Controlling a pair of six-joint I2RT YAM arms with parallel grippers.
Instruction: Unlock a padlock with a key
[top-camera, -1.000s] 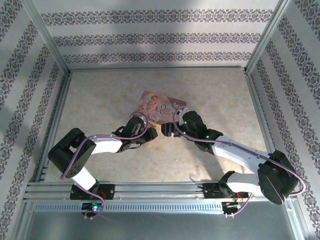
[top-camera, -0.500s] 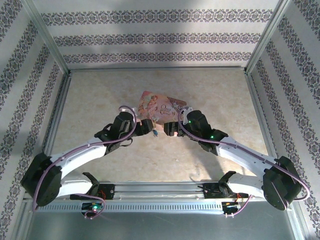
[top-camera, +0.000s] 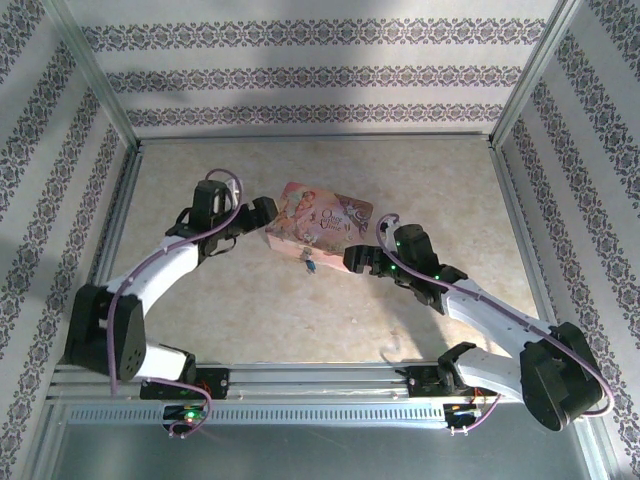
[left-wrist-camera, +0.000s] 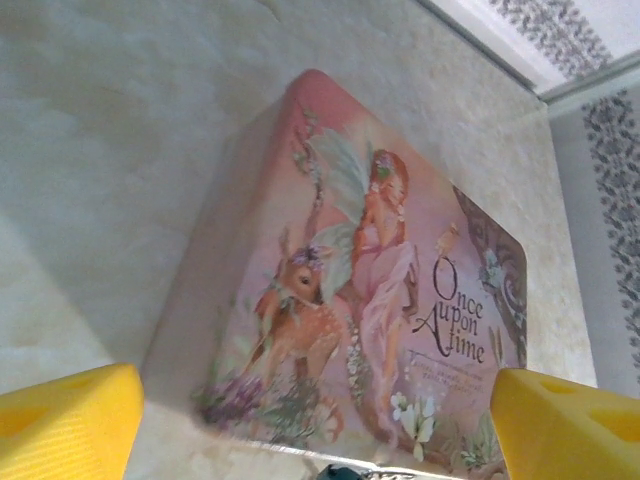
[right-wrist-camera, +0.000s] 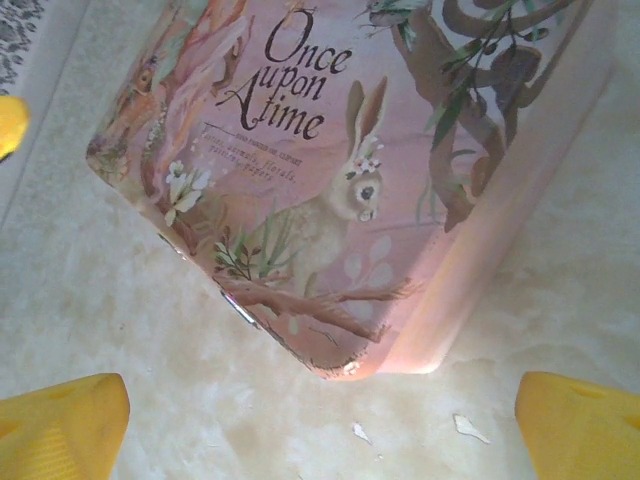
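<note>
Padlock (top-camera: 308, 262) tiny at mid-frame in the top view, at the lower edge of the pink tin (top-camera: 318, 222), between left gripper (top-camera: 264, 212) and right gripper (top-camera: 353, 261), both spread wide and grasping nothing.

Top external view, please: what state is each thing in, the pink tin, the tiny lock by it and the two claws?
pink tin: lid down, lying flat on the table.
padlock: at the tin's near side; locked or not, too small to tell.
left claw: open, holding nothing, by the tin's left end.
right claw: open, holding nothing, by the tin's near right corner.
</note>
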